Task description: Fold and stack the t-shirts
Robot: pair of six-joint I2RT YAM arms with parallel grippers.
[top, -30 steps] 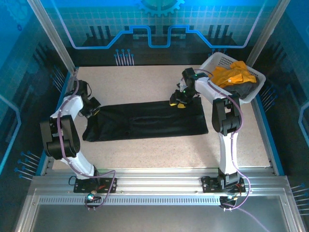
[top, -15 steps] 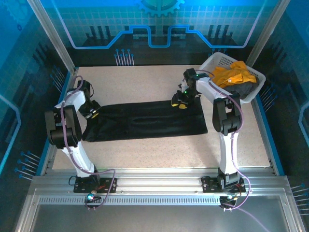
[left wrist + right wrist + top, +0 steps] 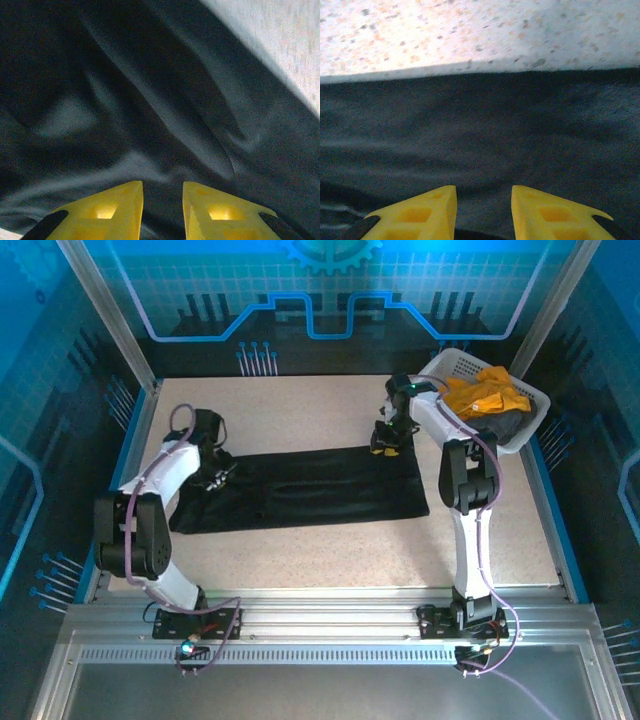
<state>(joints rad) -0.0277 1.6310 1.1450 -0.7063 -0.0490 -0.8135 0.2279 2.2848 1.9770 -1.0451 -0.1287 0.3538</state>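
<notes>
Over the black shirt (image 3: 300, 490), both arms bend down: left gripper (image 3: 216, 476) at its left end, right gripper (image 3: 386, 446) at the far edge (both narrowly parted).

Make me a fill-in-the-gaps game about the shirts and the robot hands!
1. The flat shirt on the table is ____.
2. The orange shirt lies in the white ____.
3. The left gripper and the right gripper both have ____ fingers.

Missing words: black; basket; yellow.
</notes>
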